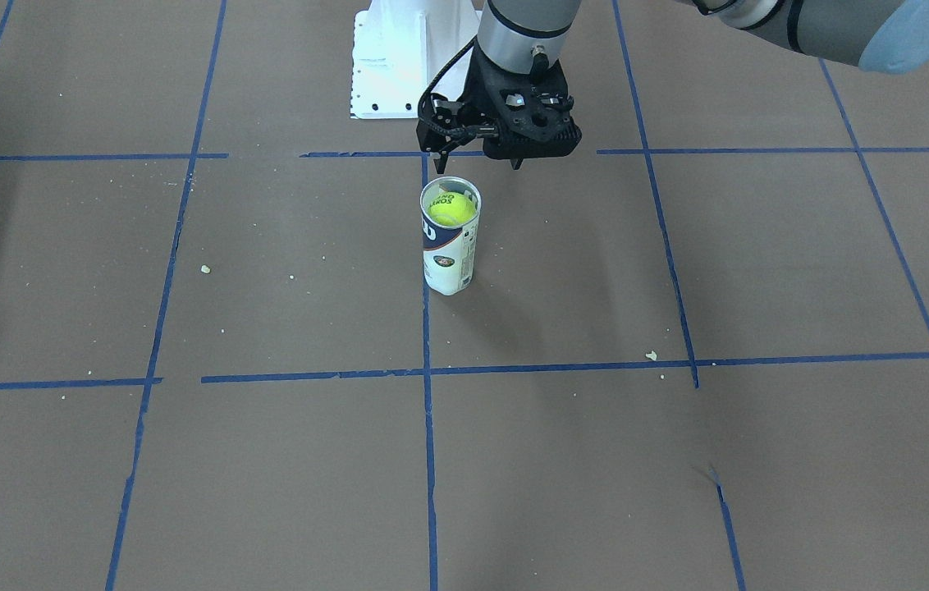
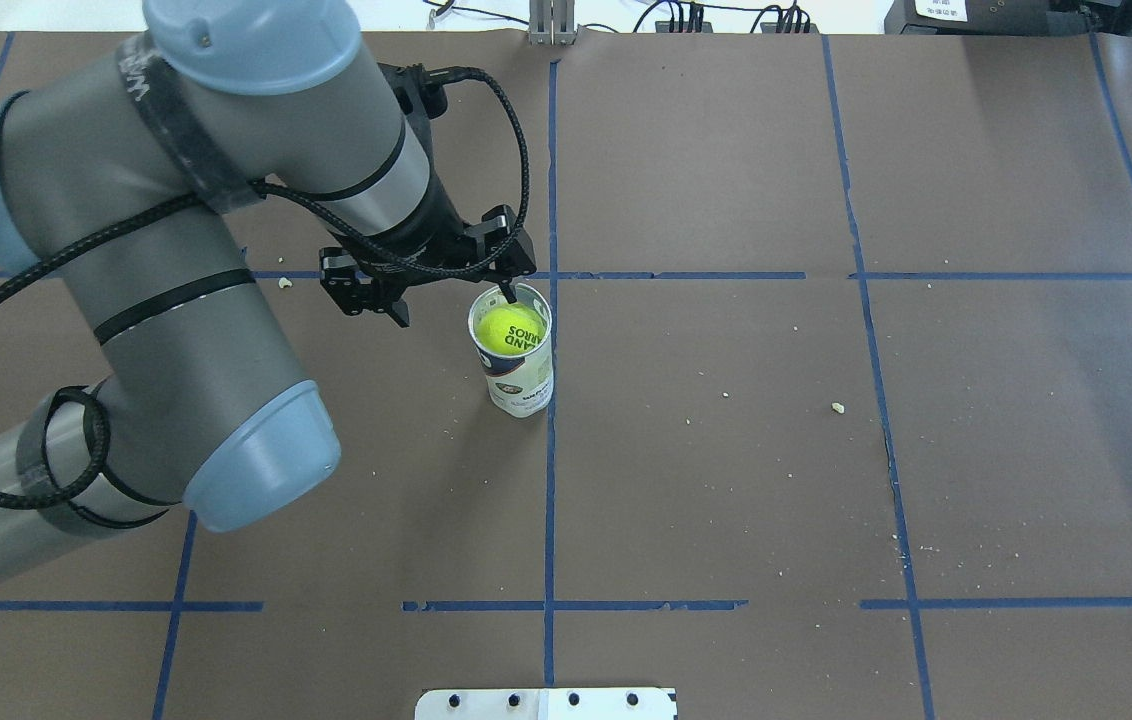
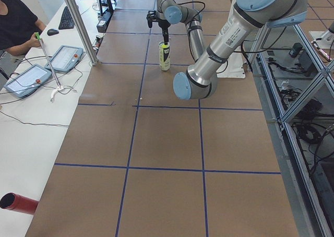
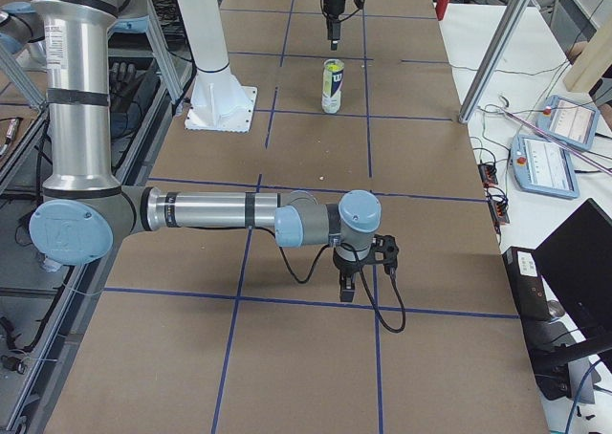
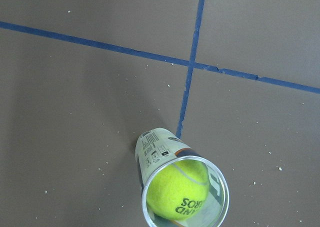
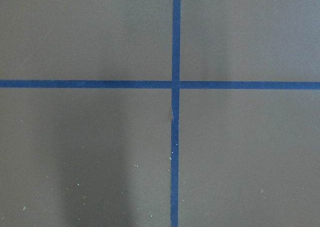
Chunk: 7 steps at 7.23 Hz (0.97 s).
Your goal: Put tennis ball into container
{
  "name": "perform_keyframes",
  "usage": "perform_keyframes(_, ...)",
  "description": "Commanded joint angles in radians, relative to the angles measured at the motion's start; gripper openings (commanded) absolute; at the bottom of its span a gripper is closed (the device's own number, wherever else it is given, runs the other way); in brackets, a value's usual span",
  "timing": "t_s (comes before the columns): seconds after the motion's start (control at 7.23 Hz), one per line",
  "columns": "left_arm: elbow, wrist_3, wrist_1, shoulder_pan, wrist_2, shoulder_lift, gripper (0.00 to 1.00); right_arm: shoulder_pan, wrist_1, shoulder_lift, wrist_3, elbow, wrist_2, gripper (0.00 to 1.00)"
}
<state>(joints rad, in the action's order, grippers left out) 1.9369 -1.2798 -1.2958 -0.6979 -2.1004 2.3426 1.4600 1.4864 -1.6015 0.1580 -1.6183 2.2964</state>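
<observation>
The container (image 1: pixel 450 264) stands upright on the brown table, a clear tube with a white and navy label, also in the overhead view (image 2: pixel 522 385) and the left wrist view (image 5: pixel 154 151). The tennis ball (image 1: pixel 451 209) sits inside it just below the rim, its dark lettering facing up (image 2: pixel 511 330) (image 5: pixel 181 189). My left gripper (image 1: pixel 477 164) hangs open and empty above the tube, shifted toward the robot's left (image 2: pixel 454 305); one fingertip (image 2: pixel 509 296) lines up with the rim. My right gripper (image 4: pixel 350 286) points down at bare table far from the tube; whether it is open or shut I cannot tell.
A white bracket stands behind the tube. Blue tape lines (image 1: pixel 427 369) grid the brown table. Small crumbs (image 1: pixel 651 355) lie scattered. An operator's side table with tablets (image 3: pixel 31 78) and metal posts (image 3: pixel 78 23) borders one long edge.
</observation>
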Motion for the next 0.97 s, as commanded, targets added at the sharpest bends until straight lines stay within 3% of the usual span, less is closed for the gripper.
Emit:
perform_keyframes(0.0, 0.016, 0.282, -0.037, -0.107, -0.007, -0.116, 1.00, 0.000, 0.000, 0.000, 0.000, 0.000, 0.000, 1.00)
perform_keyframes(0.28, 0.007, 0.683, -0.108, -0.315, -0.073, -0.295, 1.00, 0.000, 0.000, 0.000, 0.000, 0.000, 0.000, 1.00)
perform_keyframes(0.55, -0.051, 0.844, -0.122, -0.478, -0.082, -0.428, 1.00, 0.000, 0.000, 0.000, 0.000, 0.000, 0.000, 1.00)
perform_keyframes(0.83, -0.117, 1.068, -0.152, -0.616, -0.174, -0.561, 1.00, -0.001, 0.000, 0.000, 0.000, 0.000, 0.000, 1.00)
